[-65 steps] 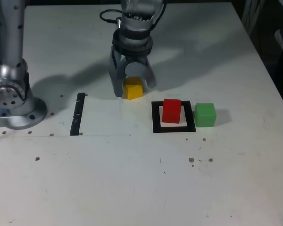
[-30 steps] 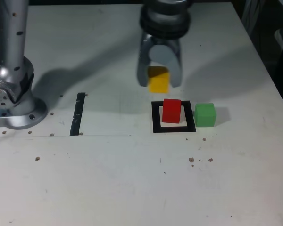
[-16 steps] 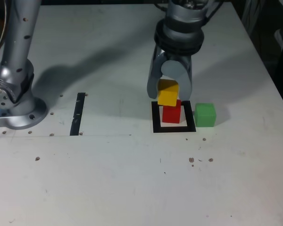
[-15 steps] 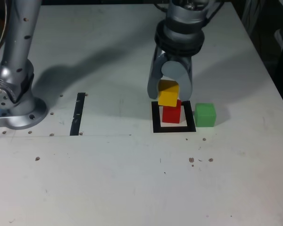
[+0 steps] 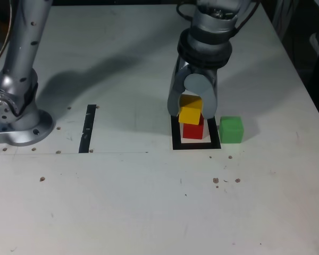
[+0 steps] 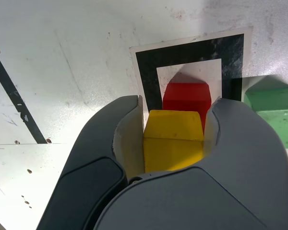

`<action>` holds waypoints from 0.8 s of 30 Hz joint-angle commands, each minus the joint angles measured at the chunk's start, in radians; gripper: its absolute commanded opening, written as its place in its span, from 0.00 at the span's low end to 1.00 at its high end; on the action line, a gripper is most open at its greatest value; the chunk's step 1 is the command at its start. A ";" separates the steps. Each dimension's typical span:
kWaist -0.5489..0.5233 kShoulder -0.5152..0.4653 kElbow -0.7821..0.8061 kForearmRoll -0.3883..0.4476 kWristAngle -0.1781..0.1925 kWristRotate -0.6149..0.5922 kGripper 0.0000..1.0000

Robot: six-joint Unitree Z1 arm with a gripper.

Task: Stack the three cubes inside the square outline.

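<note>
My gripper [image 5: 191, 112] [image 6: 174, 125] is shut on the yellow cube [image 5: 190, 113] [image 6: 174, 142], holding it just over the red cube [image 5: 193, 130] [image 6: 187, 97]. The red cube stands inside the black square outline [image 5: 175, 139] [image 6: 148, 67]. I cannot tell whether the yellow cube touches the red one. The green cube [image 5: 231, 129] [image 6: 274, 111] sits on the table just outside the outline, at its edge on the exterior view's right.
A narrow black strip [image 5: 88, 127] [image 6: 14, 98] lies on the white table toward the exterior view's left. The arm's grey base [image 5: 16, 114] stands at the far left. Small dark specks [image 5: 216, 180] dot the table in front of the outline.
The gripper has carried the yellow cube from the exterior view's left of the outline to above the red cube and lowered it close to the red cube's top. Red and green cubes stayed put.
</note>
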 commanded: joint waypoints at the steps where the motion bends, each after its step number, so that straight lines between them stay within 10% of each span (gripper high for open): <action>1: 0.006 0.015 0.002 -0.009 -0.004 0.010 0.24; 24: 0.012 -0.002 0.003 -0.020 0.011 0.015 0.47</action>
